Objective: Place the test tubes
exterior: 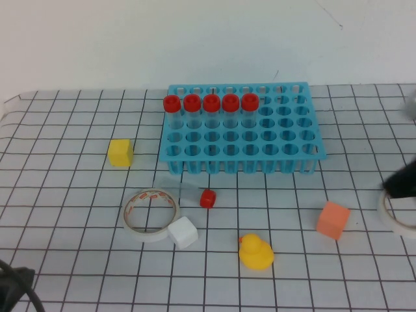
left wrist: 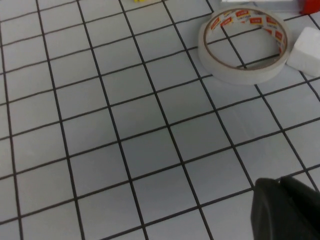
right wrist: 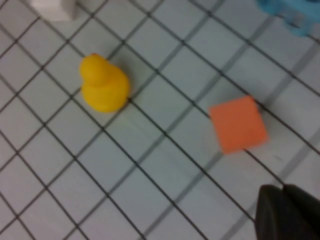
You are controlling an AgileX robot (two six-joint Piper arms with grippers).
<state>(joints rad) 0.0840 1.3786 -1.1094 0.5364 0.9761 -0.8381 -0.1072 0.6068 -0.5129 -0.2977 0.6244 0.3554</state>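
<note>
A blue test tube rack (exterior: 279,140) stands at the back middle of the table, with several red-capped tubes (exterior: 212,104) upright in its back row. One more tube with a red cap (exterior: 207,198) lies flat in front of the rack, beside the tape roll (exterior: 151,213). My left gripper (exterior: 12,285) rests at the near left corner, shut and empty (left wrist: 280,186). At the right edge my right gripper (exterior: 402,182) hovers over a second tape roll, shut with nothing in it (right wrist: 283,189).
A yellow cube (exterior: 121,152) sits left of the rack. A white cube (exterior: 182,232) touches the tape roll (left wrist: 244,44). A yellow duck (exterior: 255,251) (right wrist: 102,85) and an orange cube (exterior: 333,219) (right wrist: 237,123) lie near the front. Another tape roll (exterior: 398,213) sits at the right edge.
</note>
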